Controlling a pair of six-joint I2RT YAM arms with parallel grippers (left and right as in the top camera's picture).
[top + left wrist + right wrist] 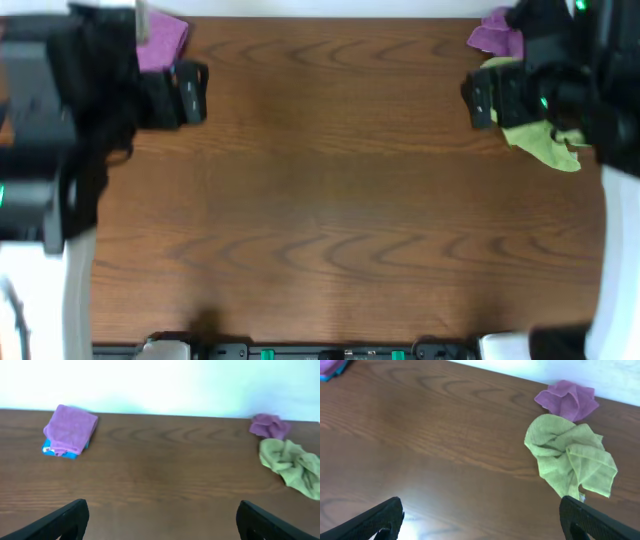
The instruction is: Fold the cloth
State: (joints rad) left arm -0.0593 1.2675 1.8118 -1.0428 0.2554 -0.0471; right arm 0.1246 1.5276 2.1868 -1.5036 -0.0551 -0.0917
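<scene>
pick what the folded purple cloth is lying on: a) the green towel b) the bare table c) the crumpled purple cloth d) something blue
d: the folded purple cloth sits on a blue layer that peeks out beneath it, far from the green towel.

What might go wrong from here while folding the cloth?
Wrong pick: the cloth sits far left, but a bunched purple cloth lies at the right beside the green towel. Double grab: the cloth rests on a blue cloth, so a deep pinch may lift both.
</scene>
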